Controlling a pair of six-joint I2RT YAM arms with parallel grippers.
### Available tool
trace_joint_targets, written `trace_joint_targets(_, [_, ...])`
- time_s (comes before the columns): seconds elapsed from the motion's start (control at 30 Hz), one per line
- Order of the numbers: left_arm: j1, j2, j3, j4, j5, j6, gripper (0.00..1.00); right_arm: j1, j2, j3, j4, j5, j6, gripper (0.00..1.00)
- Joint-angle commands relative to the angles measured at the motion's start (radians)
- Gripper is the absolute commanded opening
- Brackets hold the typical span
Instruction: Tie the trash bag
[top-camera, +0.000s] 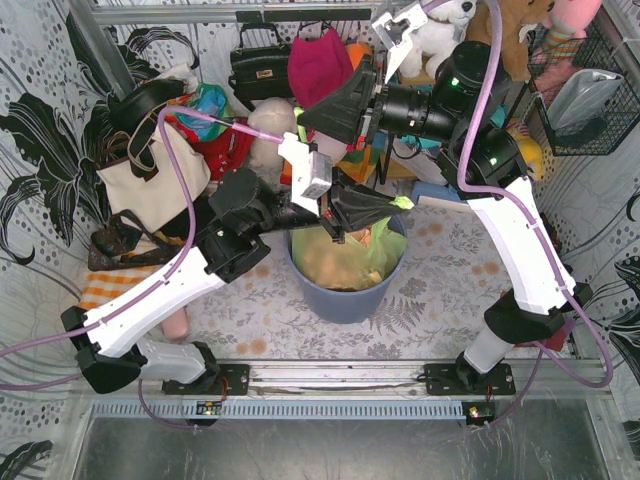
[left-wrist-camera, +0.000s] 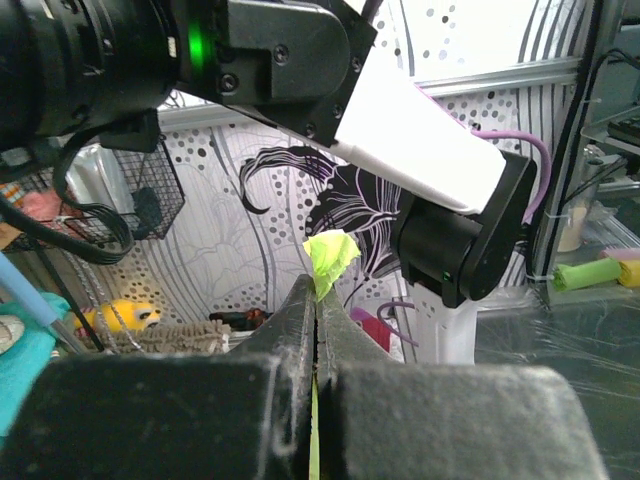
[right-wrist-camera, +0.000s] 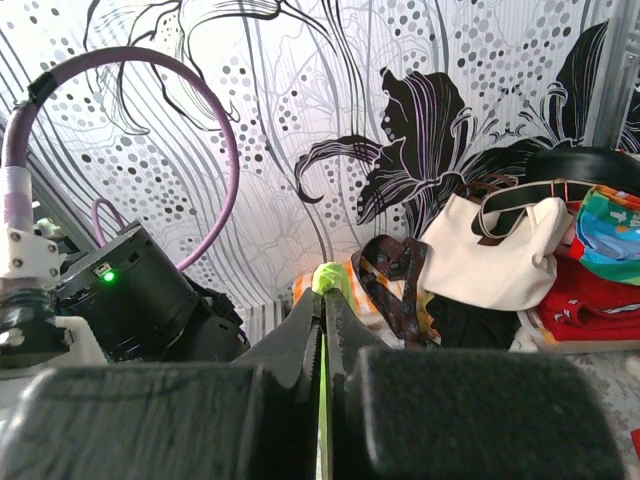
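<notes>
The lime-green trash bag (top-camera: 340, 258), with tan paper showing through, sits in a round blue-grey bin (top-camera: 340, 300) at the table's middle. My left gripper (top-camera: 398, 203) points right above the bin's far rim and is shut on a green handle strip; the strip's tip (left-wrist-camera: 330, 255) sticks out past the closed fingertips (left-wrist-camera: 300, 300). My right gripper (top-camera: 300, 115) points left, higher and farther back, and is shut on another green handle strip (right-wrist-camera: 328, 277) that bulges at its fingertips (right-wrist-camera: 345, 305). The strips' run down to the bag is hidden by the arms.
A white tote (top-camera: 150, 180), a black handbag (top-camera: 258, 65) and a red bag are piled at the back left. Plush toys (top-camera: 440, 35) sit behind and a wire basket (top-camera: 585, 95) hangs at the right. An orange striped cloth (top-camera: 110, 285) lies left.
</notes>
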Motion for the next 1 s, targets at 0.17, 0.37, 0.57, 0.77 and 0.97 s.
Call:
trace_joint_targets(0.17, [-0.001,-0.043,-0.007,0.089,-0.098,0.028,0.00,0.006,-0.062,-0.035,0.057,0.066,0.044,0.00])
trace_joint_targets(0.37, [-0.001,-0.085,-0.088,0.161,-0.201,0.034,0.00,0.006,-0.179,-0.201,0.000,0.280,0.026,0.00])
trace_joint_targets(0.57, [-0.001,-0.119,-0.137,0.205,-0.281,0.046,0.00,0.006,-0.274,-0.279,-0.091,0.447,0.018,0.00])
trace_joint_targets(0.77, [0.000,-0.136,-0.162,0.212,-0.308,0.055,0.00,0.006,-0.358,-0.374,-0.156,0.502,0.041,0.00])
trace_joint_targets(0.97, [0.000,-0.152,-0.180,0.214,-0.336,0.061,0.00,0.006,-0.439,-0.459,-0.190,0.509,0.077,0.00])
